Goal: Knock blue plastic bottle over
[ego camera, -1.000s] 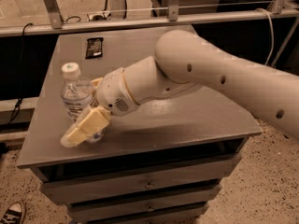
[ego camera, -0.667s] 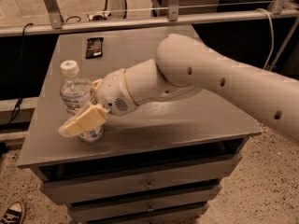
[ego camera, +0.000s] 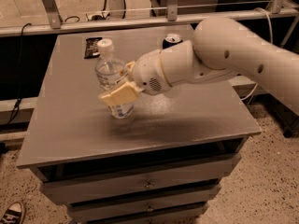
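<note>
The blue plastic bottle [ego camera: 111,76] is a clear water bottle with a white cap and a printed label. It stands upright on the grey table [ego camera: 70,125], left of centre. My gripper [ego camera: 119,95] holds the bottle at label height, its pale end lying across the bottle's lower half. My thick white arm reaches in from the right.
A short dark soda can [ego camera: 172,39] stands at the back of the table, partly hidden behind my arm. A flat dark packet [ego camera: 92,47] lies at the back left. The table has drawers below. A rail and cables run behind it. A shoe [ego camera: 11,213] is on the floor at lower left.
The bottle has moved to the right across the table in my gripper and still stands upright. My arm has drawn back to the right, uncovering the can.
</note>
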